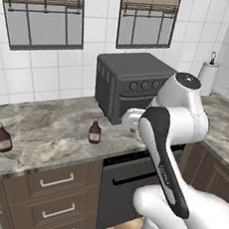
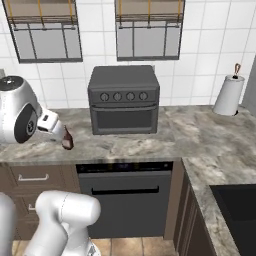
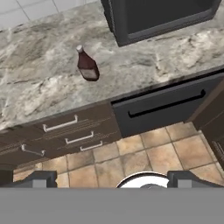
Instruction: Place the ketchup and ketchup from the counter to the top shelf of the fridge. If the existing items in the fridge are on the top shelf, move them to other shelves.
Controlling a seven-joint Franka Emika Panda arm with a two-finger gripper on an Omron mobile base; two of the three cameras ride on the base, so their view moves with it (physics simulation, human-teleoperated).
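A home kitchen, rendered, with a stone worktop running along a tiled wall.

White square wall tiles point(image 1: 65, 76) are covering the wall behind a grey-beige marbled counter point(image 1: 49, 134), which is turning a corner at its right end and sitting over dark brown drawers point(image 1: 53, 190) with pale bar handles. A black countertop oven point(image 2: 123, 100) is standing at the counter's back edge below two windows point(image 2: 150, 27) with blinds, a dark built-in appliance front point(image 2: 125, 200) is filling the gap under the counter's front edge, a paper towel roll point(image 2: 227, 95) is standing near the far right corner, and tan floor tiles point(image 3: 144, 153) are showing below.
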